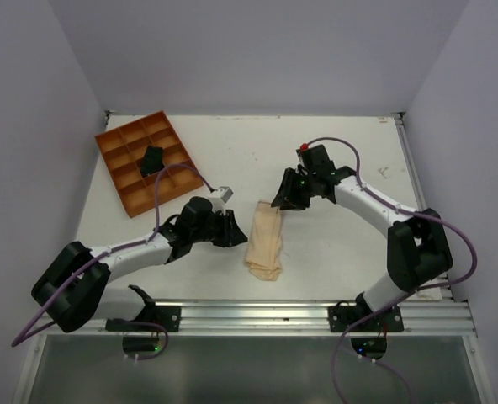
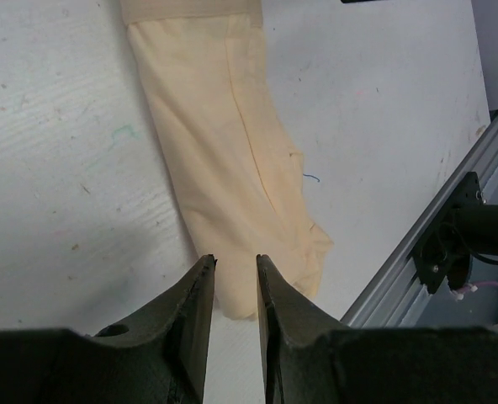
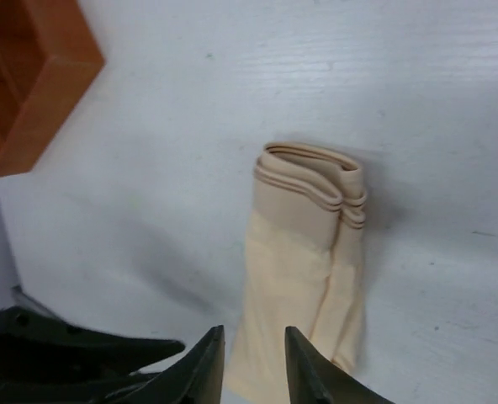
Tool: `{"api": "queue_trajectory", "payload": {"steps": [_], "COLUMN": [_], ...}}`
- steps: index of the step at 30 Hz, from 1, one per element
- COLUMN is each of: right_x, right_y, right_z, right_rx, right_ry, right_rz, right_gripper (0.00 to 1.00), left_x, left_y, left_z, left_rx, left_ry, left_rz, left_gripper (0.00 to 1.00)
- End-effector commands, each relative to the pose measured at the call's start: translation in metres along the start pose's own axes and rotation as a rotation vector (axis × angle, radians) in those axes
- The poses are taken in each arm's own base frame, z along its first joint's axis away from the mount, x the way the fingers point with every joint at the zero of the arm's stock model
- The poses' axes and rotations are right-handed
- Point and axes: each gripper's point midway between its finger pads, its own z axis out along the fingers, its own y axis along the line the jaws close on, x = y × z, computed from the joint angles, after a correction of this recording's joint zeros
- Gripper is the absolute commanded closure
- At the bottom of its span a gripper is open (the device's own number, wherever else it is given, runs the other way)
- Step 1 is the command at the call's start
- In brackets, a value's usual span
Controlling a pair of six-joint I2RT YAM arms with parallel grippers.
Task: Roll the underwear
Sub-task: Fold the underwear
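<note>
The underwear (image 1: 265,239) is a pale beige piece folded into a long narrow strip, lying flat on the white table between the two arms. Its far end is turned over into a thick fold with stacked edges, seen in the right wrist view (image 3: 309,244). My left gripper (image 1: 235,231) is just left of the strip, a little above the table. In its own view the left gripper (image 2: 235,263) has its jaws a little apart and empty, pointing at the strip's near end (image 2: 232,151). My right gripper (image 1: 280,202) hovers at the far end, slightly open (image 3: 253,337) and empty.
An orange compartment tray (image 1: 114,174) sits at the back left with a small black bundle (image 1: 152,159) in one cell; its corner shows in the right wrist view (image 3: 39,84). An aluminium rail (image 1: 299,313) runs along the near table edge, close to the strip's near end (image 2: 409,244).
</note>
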Motion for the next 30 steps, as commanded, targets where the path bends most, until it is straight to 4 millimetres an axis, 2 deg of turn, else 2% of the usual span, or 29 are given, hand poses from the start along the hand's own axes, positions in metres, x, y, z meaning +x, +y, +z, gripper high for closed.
{"api": "queue_trajectory", "payload": {"steps": [1, 3, 7, 12, 16, 19, 23, 30], "right_x": [-0.001, -0.009, -0.013, -0.02, -0.024, -0.027, -0.028, -0.028], "right_y": [-0.048, -0.048, -0.06, -0.068, -0.064, -0.066, -0.071, -0.074], "right_z": [0.014, 0.02, 0.039, 0.058, 0.076, 0.083, 0.086, 0.084], "right_rx": [0.257, 0.275, 0.321, 0.347, 0.296, 0.286, 0.256, 0.24], "right_ry": [0.047, 0.049, 0.088, 0.106, 0.126, 0.122, 0.118, 0.1], "right_rz": [-0.021, -0.044, -0.052, -0.063, -0.067, -0.065, -0.042, -0.041], "right_gripper": [0.59, 0.56, 0.5, 0.48, 0.48, 0.55, 0.67, 0.81], "left_x": [-0.009, 0.002, 0.01, 0.019, 0.037, 0.048, 0.076, 0.098], "left_y": [-0.018, -0.019, -0.022, -0.024, -0.013, -0.005, 0.015, 0.031], "left_z": [0.003, 0.008, 0.012, 0.015, 0.019, 0.021, 0.024, 0.026], "left_rx": [0.085, 0.083, 0.084, 0.078, 0.046, 0.023, -0.016, -0.06], "left_ry": [-0.067, -0.039, -0.025, -0.004, 0.028, 0.045, 0.09, 0.139], "left_rz": [-0.007, -0.004, -0.001, 0.002, -0.007, -0.025, -0.061, -0.082], "left_gripper": [0.7, 0.7, 0.7, 0.71, 0.71, 0.72, 0.72, 0.73]}}
